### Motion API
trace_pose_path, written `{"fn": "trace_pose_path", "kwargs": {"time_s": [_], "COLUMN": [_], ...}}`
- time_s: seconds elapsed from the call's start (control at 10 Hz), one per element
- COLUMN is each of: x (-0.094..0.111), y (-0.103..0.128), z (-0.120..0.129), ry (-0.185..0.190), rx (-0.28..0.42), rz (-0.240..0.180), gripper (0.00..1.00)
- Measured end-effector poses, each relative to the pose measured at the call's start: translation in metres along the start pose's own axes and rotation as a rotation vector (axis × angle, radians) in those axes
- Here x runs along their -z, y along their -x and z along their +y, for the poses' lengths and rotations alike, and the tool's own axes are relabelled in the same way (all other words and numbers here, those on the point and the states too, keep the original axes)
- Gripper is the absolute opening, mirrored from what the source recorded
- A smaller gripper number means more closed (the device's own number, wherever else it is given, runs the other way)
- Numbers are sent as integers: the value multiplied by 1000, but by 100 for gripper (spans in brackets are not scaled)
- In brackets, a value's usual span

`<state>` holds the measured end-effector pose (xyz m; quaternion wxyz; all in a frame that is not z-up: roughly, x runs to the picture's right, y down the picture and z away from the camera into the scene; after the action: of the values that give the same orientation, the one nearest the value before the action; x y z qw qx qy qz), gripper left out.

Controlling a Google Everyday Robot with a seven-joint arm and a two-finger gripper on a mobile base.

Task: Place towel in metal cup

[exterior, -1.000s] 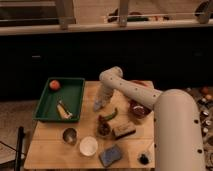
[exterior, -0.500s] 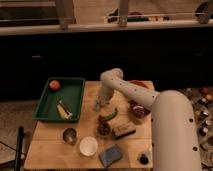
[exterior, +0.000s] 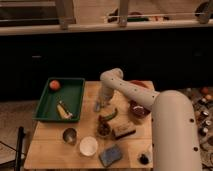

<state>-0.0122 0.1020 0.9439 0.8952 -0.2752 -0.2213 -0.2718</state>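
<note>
A white robot arm rises from the lower right of a wooden worktop, bends at an elbow, and drops to its claw. The claw hangs low over the wood, behind and to the right of the metal cup. Compared with half a second and a full second ago, arm and claw sit in almost the same spot, and nothing on the worktop has shifted. I cannot tell whether the claw is open or closed. It appears only as a small pale shape, and a small blue-grey thing can be seen in its hold.

- **Metal cup:** one, near the front left of the worktop.
- **Towel:** one blue-grey square, lying flat to the right of the metal cup and slightly nearer the front edge. It is outside the cup and well apart from the claw.
- **White cup:** one, just beside the metal cup, between it and the towel.
- **Green tray:** one, behind the metal cup.
- **Things in the tray:** two, a round orange-red fruit in the far left corner and a yellowish piece lower down.

Three small things cluster to the right of the metal cup and a little behind it. They are a green curved thing, a dark brown thing and a tan block, and none of them can be identified. Farther right, one dark red bowl is partly hidden by the arm. One small dark thing sits far to the right of the metal cup, against the arm, and is too small to name. The bottom edge cuts off the arm's lower part.
</note>
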Motion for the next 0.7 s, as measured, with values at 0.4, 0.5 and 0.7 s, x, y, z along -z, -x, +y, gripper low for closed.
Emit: {"fn": "trace_pose_path", "kwargs": {"time_s": [0.4,0.5,0.7], "x": [32,53,85], "y": [7,14,22], "z": [7,5,5], "ry": [-47,-70,-108], "rx": [28,42,66], "rz": [63,82,119], "gripper": [0,0,0]}}
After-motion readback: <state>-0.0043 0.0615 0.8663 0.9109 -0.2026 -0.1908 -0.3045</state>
